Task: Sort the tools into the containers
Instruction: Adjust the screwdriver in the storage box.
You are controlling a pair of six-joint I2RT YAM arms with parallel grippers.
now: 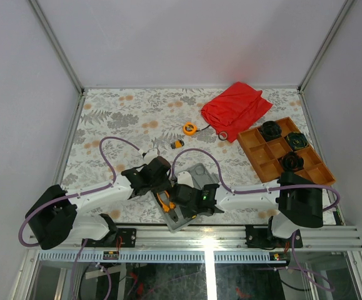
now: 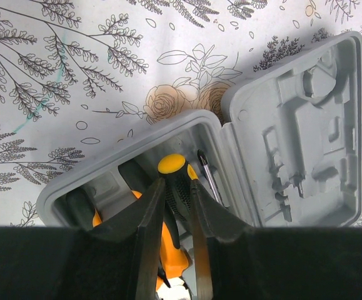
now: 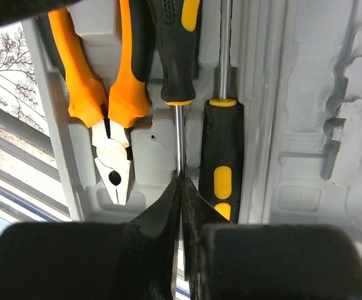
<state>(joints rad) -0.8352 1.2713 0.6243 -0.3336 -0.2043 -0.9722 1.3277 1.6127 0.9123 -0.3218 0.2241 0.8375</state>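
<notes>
In the case (image 2: 105, 167), wrist views reveal left tool (image 2: 177, 183) straddling and right tool (image 3: 181, 185) pinching the screwdriver (image 3: 173, 44).

Packed side: in the filled half (image 2: 99, 172), the pliers (image 3: 102, 106), screwdriver (image 3: 174, 50) and second screwdriver (image 3: 221, 156) lie side by side, with no finger room between them.
Above it: the left gripper (image 2: 175, 182) straddles the screwdriver's handle and the right gripper (image 3: 180, 180) pinches its shaft; together they crowd the approach.
Open side: the lid half (image 2: 306, 137) has bare recesses, reachable from above.
Far table (image 1: 124, 112): free around the tape measure (image 1: 189, 129) and the small piece (image 1: 177, 144).
Far right corner: blocked by the red cloth (image 1: 236, 109) and the divided tray (image 1: 256, 141).
</notes>
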